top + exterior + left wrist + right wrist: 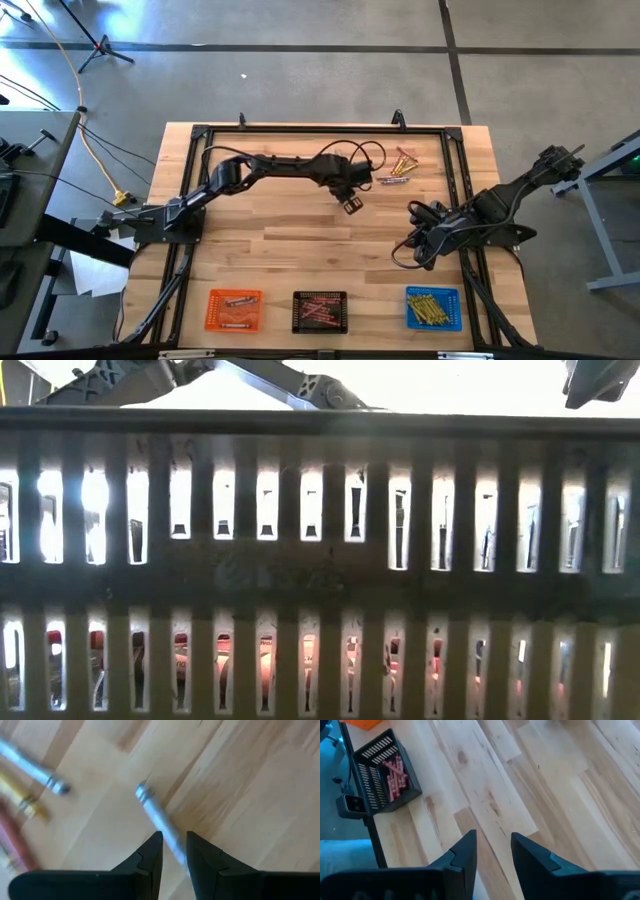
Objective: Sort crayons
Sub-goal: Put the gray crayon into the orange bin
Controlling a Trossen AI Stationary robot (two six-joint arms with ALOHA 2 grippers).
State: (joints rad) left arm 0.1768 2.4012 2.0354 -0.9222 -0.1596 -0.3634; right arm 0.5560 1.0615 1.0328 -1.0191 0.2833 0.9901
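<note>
A: What is the left arm doing?

B: The left gripper [174,851] is reaching over the far middle of the wooden table [280,250], beside the loose crayons [398,168]. In the left wrist view its two dark fingers are part open above a grey crayon [160,822], which is lying on the wood below the tips. It is not gripped yet.

A: How should this step be handled well?

B: I would judge that with a hold near one end of the stick, it may swing. Lifting straight and slowly, keeping the pinch firm, should be keeping it from slipping or nudging the neighbours.

A: Where are the other crayons lying?

B: A second grey one [35,767], a yellow one and a reddish one are lying just beside the gripper. Sorted crayons are resting in three trays along the near edge: the orange tray [233,309], the black tray [320,311] and the blue tray [433,308] with yellow sticks.

A: And the right arm?

B: The right gripper [493,851] is waiting over bare wood at the right side, fingers slightly apart and holding nothing.
</note>
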